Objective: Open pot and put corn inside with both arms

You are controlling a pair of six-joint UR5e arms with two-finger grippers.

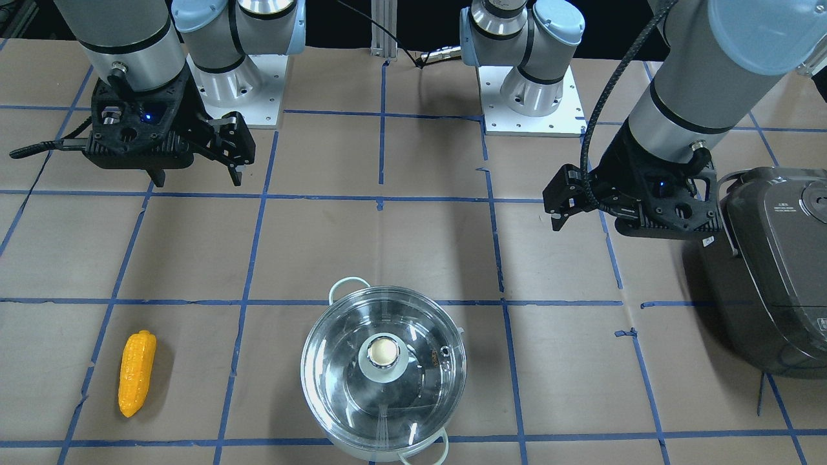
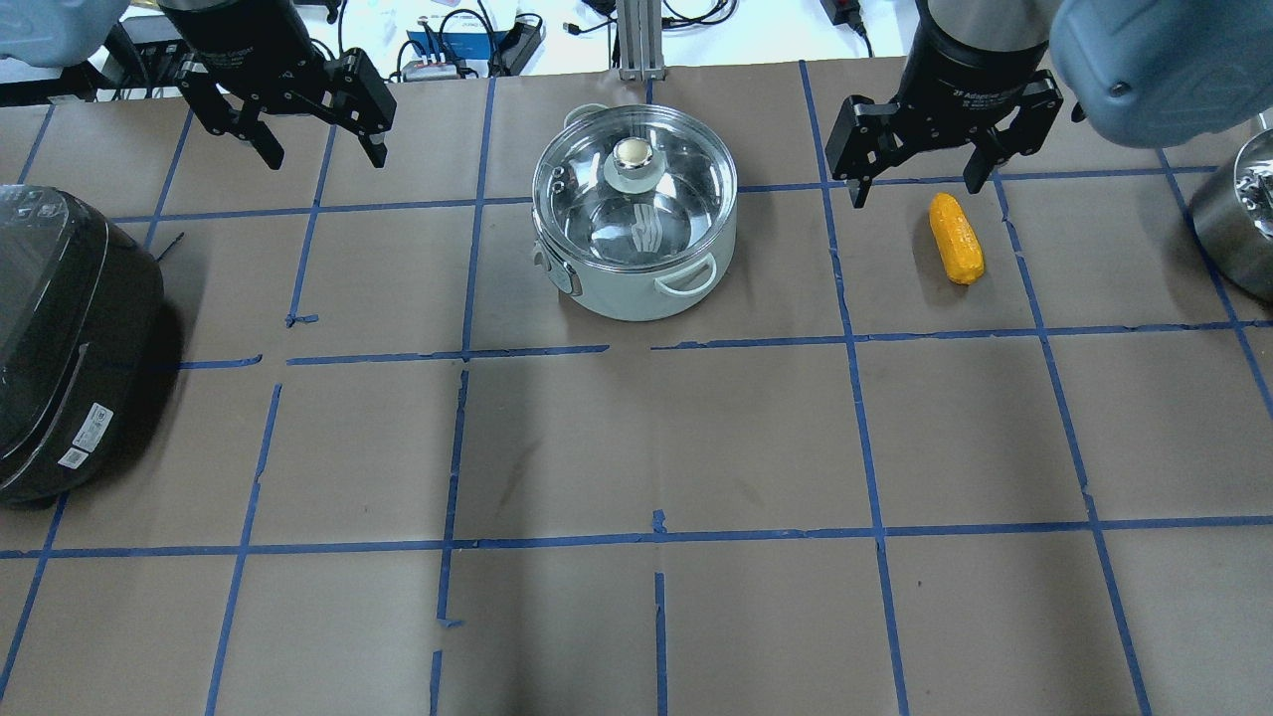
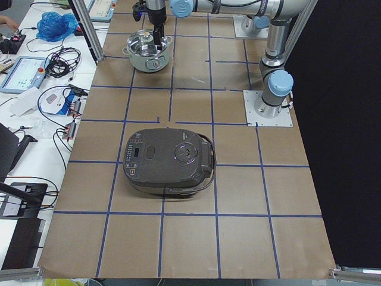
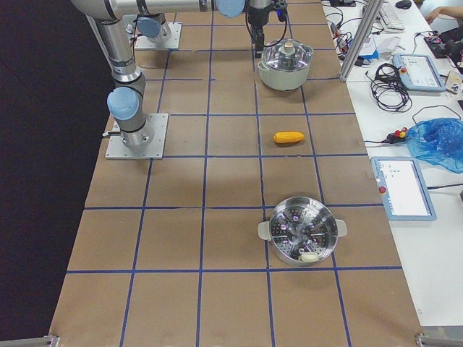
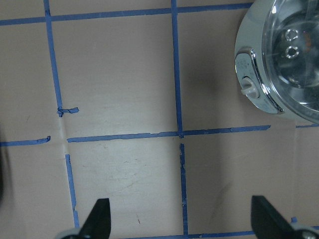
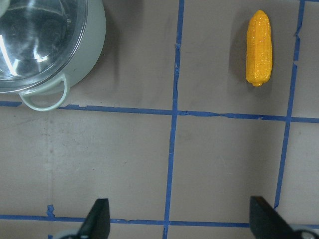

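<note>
The steel pot (image 2: 636, 261) stands at the far middle of the table with its glass lid (image 2: 597, 214) on and the knob (image 2: 634, 154) on top. The yellow-orange corn (image 2: 957, 239) lies on the paper to the pot's right, and also shows in the front view (image 1: 137, 372). My left gripper (image 2: 326, 157) is open and empty, hovering left of the pot. My right gripper (image 2: 915, 189) is open and empty, hovering just left of the corn's far end. The right wrist view shows the corn (image 6: 259, 47) and pot (image 6: 79, 55). The left wrist view shows the pot's edge (image 5: 256, 74).
A dark grey rice cooker (image 2: 70, 338) sits at the table's left side. A second steel pot with a steamer insert (image 4: 299, 231) stands at the right end. Blue tape lines grid the brown paper. Cables and devices lie beyond the far edge.
</note>
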